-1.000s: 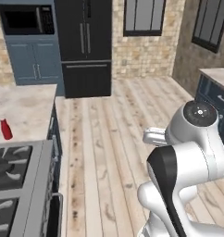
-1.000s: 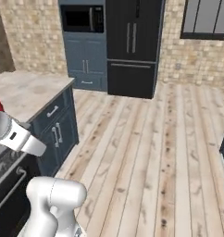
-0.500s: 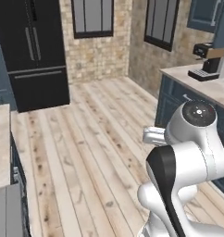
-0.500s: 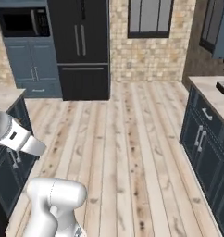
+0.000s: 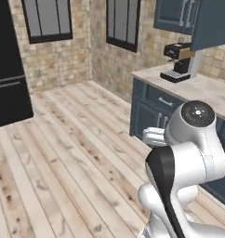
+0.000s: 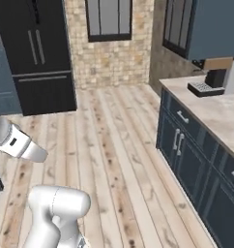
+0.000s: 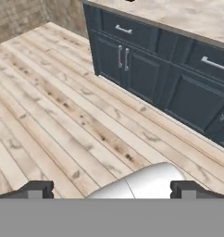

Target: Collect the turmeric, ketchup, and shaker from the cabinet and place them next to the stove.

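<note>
The claw (image 7: pixel 112 190) is spread wide with nothing held between its two dark finger tips (image 7: pixel 37 189). It is pointed down at the wooden floor (image 7: pixel 63 115), just in front of the dark blue counter cupboards (image 7: pixel 146 69). A coffee machine (image 5: pixel 179 61) is seen standing on the pale stone counter (image 5: pixel 202 88). A blue-grey wall cabinet (image 6: pixel 218 29) is hung right above the coffee machine. A black fridge (image 6: pixel 39 53) is stood across the floor from the counter, well apart. Whether the turmeric, ketchup and shaker are in the wall cabinet cannot be told.

No lettering, label, brand, number or sign can be read anywhere in these views. The coffee machine (image 5: pixel 179 62) on the counter (image 5: pixel 212 90) shows no legible marking, being too small and blurred.
</note>
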Robot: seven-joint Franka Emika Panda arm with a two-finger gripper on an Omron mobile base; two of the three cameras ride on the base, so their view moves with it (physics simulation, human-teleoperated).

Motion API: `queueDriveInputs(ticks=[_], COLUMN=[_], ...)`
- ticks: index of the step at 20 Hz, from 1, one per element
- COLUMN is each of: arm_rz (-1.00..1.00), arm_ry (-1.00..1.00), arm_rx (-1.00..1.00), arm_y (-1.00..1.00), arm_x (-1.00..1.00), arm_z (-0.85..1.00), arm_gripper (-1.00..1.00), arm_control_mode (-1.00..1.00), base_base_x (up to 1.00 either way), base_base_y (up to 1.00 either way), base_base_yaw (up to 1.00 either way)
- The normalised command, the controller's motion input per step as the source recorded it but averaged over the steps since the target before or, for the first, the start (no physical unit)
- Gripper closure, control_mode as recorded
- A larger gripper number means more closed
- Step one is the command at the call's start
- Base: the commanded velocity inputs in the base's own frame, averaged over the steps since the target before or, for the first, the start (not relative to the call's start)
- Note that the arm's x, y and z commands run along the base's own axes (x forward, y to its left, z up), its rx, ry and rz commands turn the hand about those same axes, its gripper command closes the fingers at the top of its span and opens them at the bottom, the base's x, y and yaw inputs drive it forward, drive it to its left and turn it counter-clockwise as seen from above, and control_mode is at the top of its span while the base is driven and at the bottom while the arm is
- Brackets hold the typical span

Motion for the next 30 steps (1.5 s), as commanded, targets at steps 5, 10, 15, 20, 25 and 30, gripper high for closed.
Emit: queueDriveInputs(ticks=[5, 10, 15, 20, 25, 30], arm_rz=[0.0, 0.0, 0.0, 0.0, 0.0, 0.0], arm_ry=[0.0, 0.0, 0.0, 0.0, 0.0, 0.0], arm_rx=[0.0, 0.0, 0.0, 0.0, 0.0, 0.0], arm_y=[0.0, 0.0, 0.0, 0.0, 0.0, 0.0], arm_x=[0.0, 0.0, 0.0, 0.0, 0.0, 0.0], arm_z=[0.0, 0.0, 0.0, 0.0, 0.0, 0.0], arm_gripper=[-1.0, -1.0, -1.0, -1.0, -1.0, -1.0], arm_control_mode=[1.0, 1.0, 1.0, 1.0, 1.0, 1.0], base_base_x=[0.37, 0.33, 0.38, 0.56, 0.73, 0.79], base_base_y=[-0.21, -0.23, -0.19, -0.14, -0.07, -0.03], base_base_yaw=[-0.44, -0.49, -0.5, -0.47, -0.39, -0.29])
